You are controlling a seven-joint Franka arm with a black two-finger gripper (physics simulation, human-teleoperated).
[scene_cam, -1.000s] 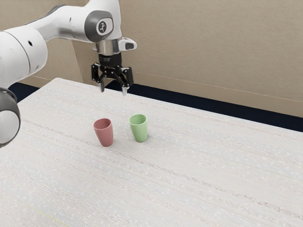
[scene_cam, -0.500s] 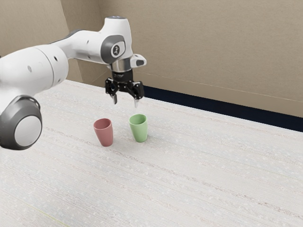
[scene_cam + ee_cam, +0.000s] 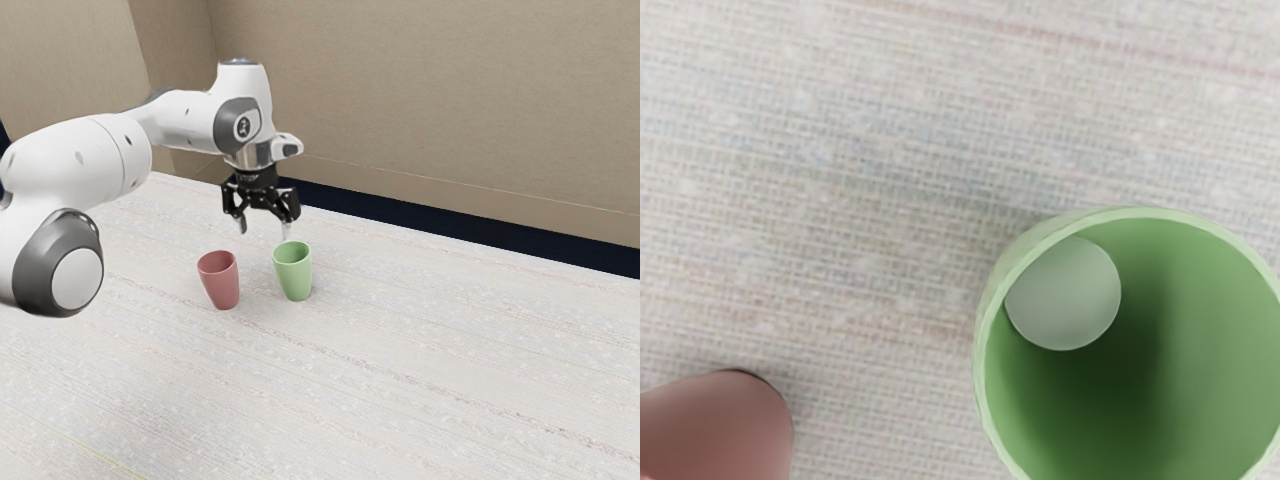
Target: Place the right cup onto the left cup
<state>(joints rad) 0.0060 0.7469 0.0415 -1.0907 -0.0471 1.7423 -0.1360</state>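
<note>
The end effector [image 3: 264, 233] hangs above the surface [image 3: 400, 350] with its fingers wide apart and nothing between them, probably so that they can pass either side of a cup wall or body. The green cup [image 3: 293, 272] stands upright near and below it, likely the one to lift. The red cup [image 3: 220, 281] stands upright beside it, apart, its open mouth suited to receiving the other; the gap leaves some finger room.

pale streaked table [image 3: 400, 400]; tan wall [image 3: 420, 80] behind; baseboard [image 3: 450, 194] along its foot; dark strip [image 3: 450, 224] between
</note>
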